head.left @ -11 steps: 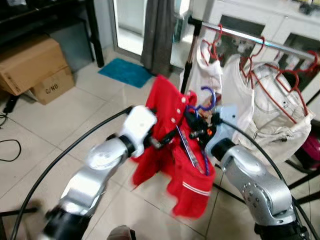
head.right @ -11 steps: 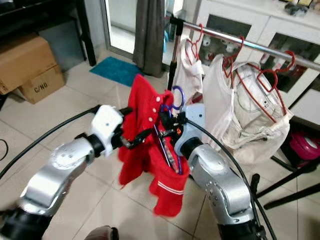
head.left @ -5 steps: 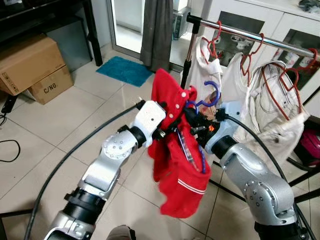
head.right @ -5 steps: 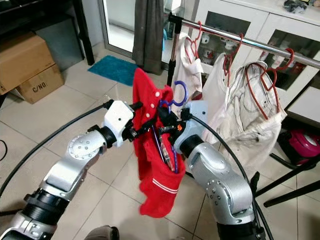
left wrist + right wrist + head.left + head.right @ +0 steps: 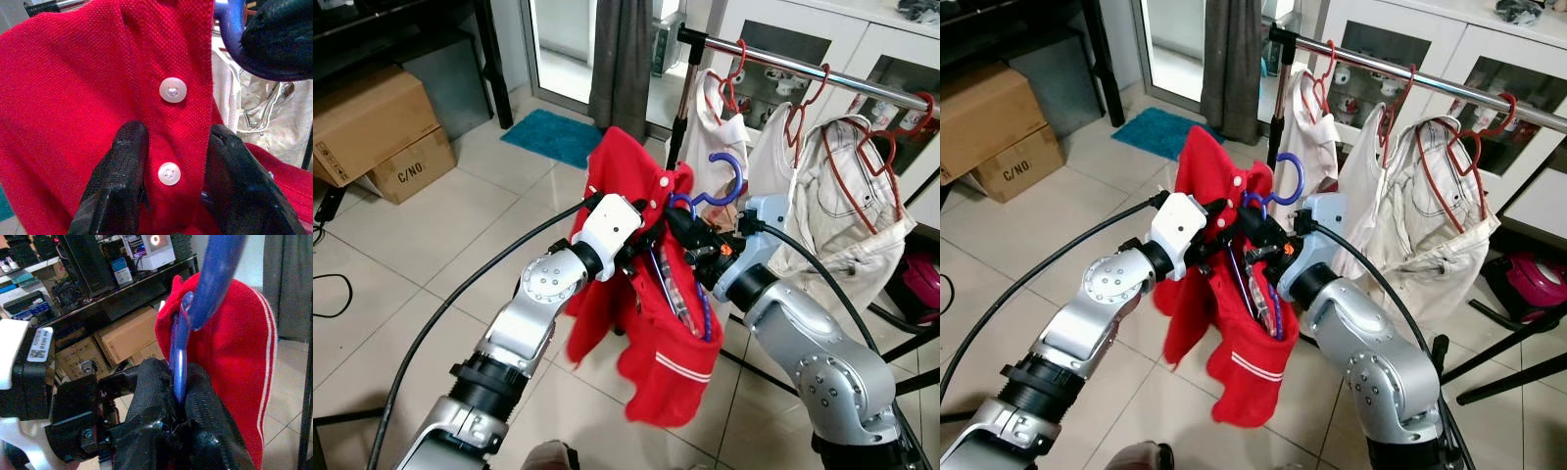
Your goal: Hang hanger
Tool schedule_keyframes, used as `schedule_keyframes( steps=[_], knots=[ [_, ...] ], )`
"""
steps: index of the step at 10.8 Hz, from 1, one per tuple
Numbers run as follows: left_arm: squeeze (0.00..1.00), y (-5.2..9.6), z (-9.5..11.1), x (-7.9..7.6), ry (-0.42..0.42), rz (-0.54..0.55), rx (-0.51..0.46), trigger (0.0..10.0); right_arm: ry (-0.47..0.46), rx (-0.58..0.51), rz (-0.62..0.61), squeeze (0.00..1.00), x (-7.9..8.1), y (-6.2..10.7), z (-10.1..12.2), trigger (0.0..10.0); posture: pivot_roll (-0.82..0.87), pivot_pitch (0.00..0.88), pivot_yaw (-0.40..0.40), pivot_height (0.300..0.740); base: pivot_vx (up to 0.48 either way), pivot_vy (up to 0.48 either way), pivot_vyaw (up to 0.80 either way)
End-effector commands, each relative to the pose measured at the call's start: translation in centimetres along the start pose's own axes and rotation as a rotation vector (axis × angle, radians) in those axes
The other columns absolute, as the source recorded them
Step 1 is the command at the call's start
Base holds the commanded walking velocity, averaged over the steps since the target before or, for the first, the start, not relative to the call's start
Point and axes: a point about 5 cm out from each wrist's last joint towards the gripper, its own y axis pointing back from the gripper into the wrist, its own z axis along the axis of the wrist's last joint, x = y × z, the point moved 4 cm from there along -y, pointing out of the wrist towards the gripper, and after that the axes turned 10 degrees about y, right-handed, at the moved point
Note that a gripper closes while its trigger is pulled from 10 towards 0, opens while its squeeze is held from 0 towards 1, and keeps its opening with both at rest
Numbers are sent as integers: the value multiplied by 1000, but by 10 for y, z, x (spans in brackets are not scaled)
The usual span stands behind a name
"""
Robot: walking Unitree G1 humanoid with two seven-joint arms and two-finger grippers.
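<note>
Lifting the blue hanger (image 5: 182, 352) pinched in the right claw (image 5: 177, 396) toward the rail (image 5: 822, 73) while the left claw (image 5: 171, 188) is open around the red shirt (image 5: 651, 323) placket needs the hook turned over the bar

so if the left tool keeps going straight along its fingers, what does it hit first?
The left tool already has its fingers on the red polo shirt at the button placket. Going on, it would likely meet the right tool holding the blue hanger just beyond; depth is unclear.
</note>
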Motion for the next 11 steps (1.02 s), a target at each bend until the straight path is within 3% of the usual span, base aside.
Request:
schedule_keyframes(
  steps=[1,9,11],
  knots=[
    [0,-5,3,0,-27,-7,-6,0,13,-61,17,0,2,5,16,10000,27,57,-48,740,0,0,0],
    [0,1,4,10,1,89,-45,0,9,-9,-9,0,-2,8,6,10000,31,48,-73,740,0,0,0],
    [0,3,5,18,72,147,-61,0,7,81,-178,0,-26,13,-10,10000,28,47,-70,740,0,0,0]
  ],
)
